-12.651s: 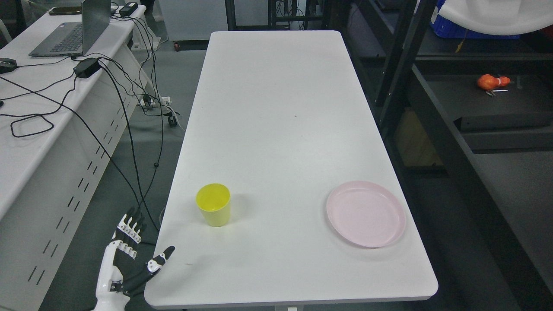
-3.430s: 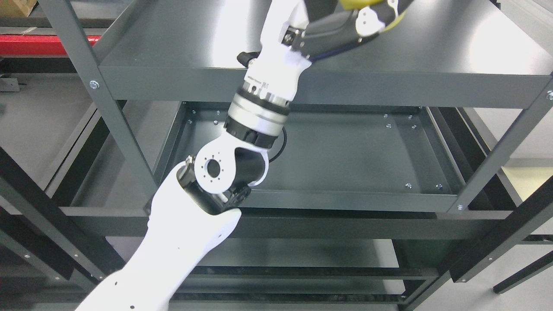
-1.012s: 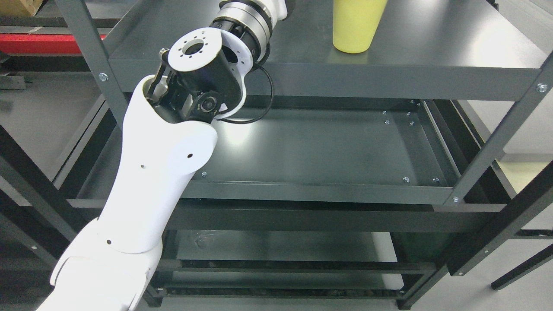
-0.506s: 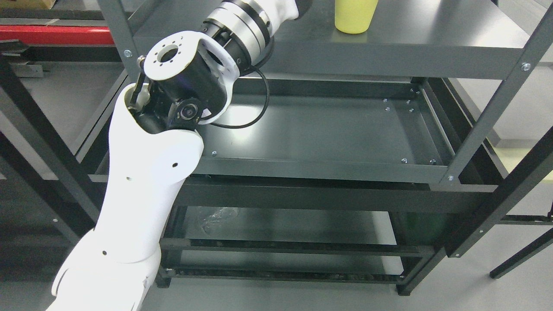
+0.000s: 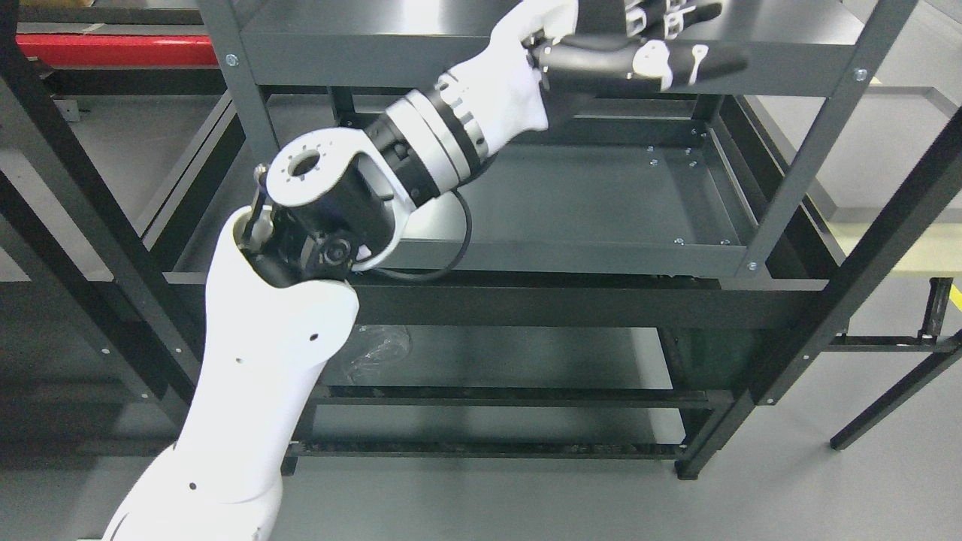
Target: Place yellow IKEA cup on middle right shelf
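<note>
The yellow cup does not show in the head view now. My left arm comes in from the lower left and reaches up to the front edge of the upper grey shelf [image 5: 789, 34]. My left hand [image 5: 673, 41] is at the top of the picture, over that shelf's front lip. Its fingers are spread and hold nothing. The thumb [image 5: 703, 64] points right along the shelf edge. The right arm is out of view.
Below the hand is a grey tray shelf [image 5: 601, 203] with a raised rim. Lower still is another shelf [image 5: 526, 368]. Grey uprights [image 5: 808, 143] and black frame posts [image 5: 879, 248] stand at the right. A red bar [image 5: 113, 49] is at the top left.
The whole picture has shifted, so the camera has moved and the cup has left the top edge. My left hand has drawn back to the shelf's front edge, open and empty.
</note>
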